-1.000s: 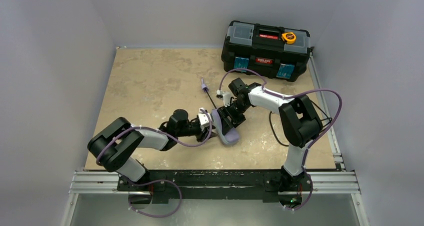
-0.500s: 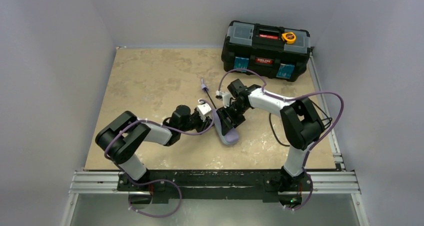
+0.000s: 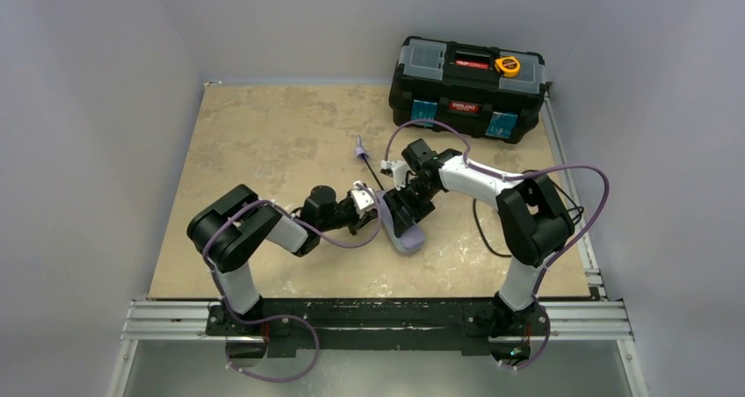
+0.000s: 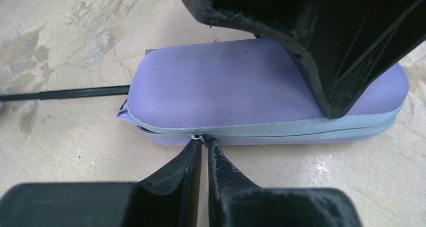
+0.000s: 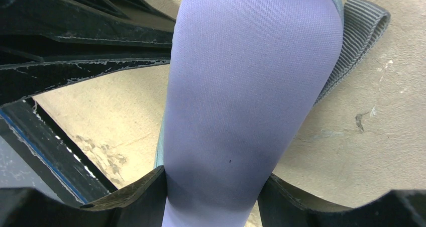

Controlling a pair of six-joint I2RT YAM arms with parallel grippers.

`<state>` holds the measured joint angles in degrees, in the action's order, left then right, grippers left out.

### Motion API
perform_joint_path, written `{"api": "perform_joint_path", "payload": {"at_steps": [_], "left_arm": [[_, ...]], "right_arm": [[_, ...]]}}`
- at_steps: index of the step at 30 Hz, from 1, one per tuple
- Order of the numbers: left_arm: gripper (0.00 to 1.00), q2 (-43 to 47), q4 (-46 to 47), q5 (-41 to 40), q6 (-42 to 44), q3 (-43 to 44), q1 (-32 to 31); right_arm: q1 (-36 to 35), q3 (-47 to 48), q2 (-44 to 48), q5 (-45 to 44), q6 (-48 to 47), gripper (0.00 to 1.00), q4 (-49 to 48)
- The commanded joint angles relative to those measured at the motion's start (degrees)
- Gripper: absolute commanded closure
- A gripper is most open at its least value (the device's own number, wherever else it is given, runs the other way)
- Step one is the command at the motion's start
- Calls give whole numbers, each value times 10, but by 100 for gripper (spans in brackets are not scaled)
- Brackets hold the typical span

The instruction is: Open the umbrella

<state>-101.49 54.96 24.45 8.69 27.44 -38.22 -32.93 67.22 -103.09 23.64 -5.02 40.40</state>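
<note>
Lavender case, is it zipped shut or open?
Partly unzipped: left of the zipper pull, pinched by the left claw, the seam of the case gapes darkly; right of it the seam lies closed.

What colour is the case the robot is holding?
Lavender case, grey zipper band; left wrist view shows it best.

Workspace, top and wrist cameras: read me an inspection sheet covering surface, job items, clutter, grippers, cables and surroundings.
Surface: beige mottled table, scuffed.
Job's things: umbrella unopened; only its shaft and knob show, sticking out of the lavender case. The zip looks open at the shaft end and closed past the pull.
Clutter: toolbox at far right, tape measure on its lid.
Grippers: left gripper, jaws pinched on zip pull; right gripper, jaws clamped across the case.
Cables: purple cables looped along both arms; black cable on the table by the right arm.
Surroundings: grey walls, metal rail at the near edge.
</note>
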Motion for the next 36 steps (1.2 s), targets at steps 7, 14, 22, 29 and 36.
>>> {"api": "perform_joint_path", "payload": {"at_steps": [7, 14, 22, 29, 36], "left_arm": [[100, -23, 49, 54, 33, 35, -1], [100, 3, 19, 73, 15, 10, -45], [100, 34, 14, 67, -54, -33, -151], [100, 71, -3, 40, -135, -48, -197], [100, 149, -106, 31, -228, -57, -121]], "right_arm": [[-11, -15, -21, -14, -92, 100, 10], [-1, -9, -34, 16, 5, 100, -32], [30, 20, -62, 29, 40, 100, -49], [36, 38, -53, 44, 127, 100, -88], [32, 56, -48, 50, 275, 100, -146]]}}
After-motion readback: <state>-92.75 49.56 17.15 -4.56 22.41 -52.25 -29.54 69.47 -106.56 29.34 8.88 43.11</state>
